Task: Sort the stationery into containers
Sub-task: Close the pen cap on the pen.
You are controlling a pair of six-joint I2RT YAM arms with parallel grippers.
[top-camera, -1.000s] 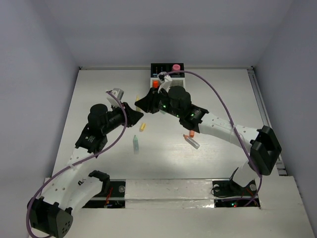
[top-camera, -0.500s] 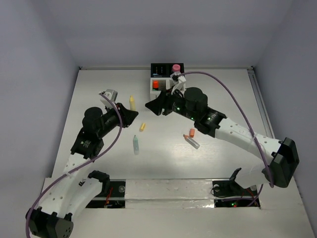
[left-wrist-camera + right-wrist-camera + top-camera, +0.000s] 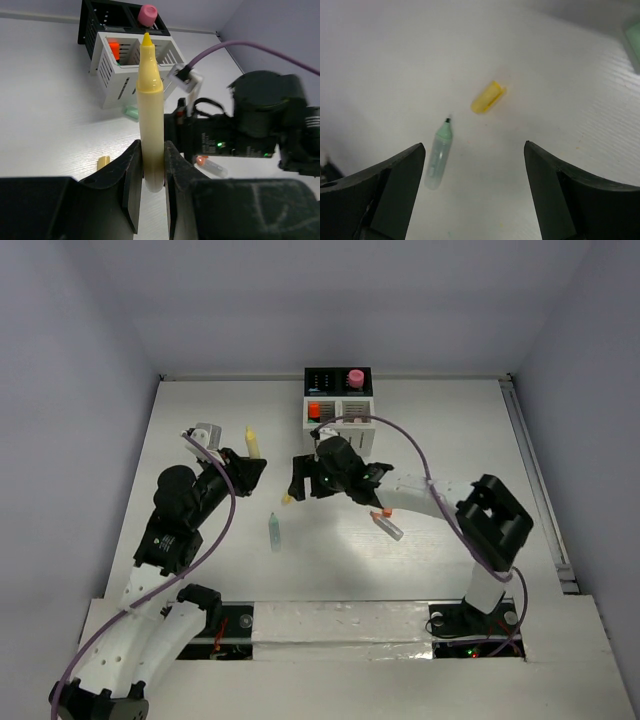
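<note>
Left wrist view: the left claw (image 3: 151,165) is clamped on a yellow highlighter (image 3: 149,100), upright above the table (image 3: 45,120) — next, likely, carry it to the organizer (image 3: 112,75) and drop it in. The right claw (image 3: 472,150) gapes over a small yellow cap.

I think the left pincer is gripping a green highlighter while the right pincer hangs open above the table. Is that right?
Not green: the left wrist view shows the left pincer gripping a yellow highlighter. The green highlighter lies loose on the table. The right pincer does hang open above the table.
</note>
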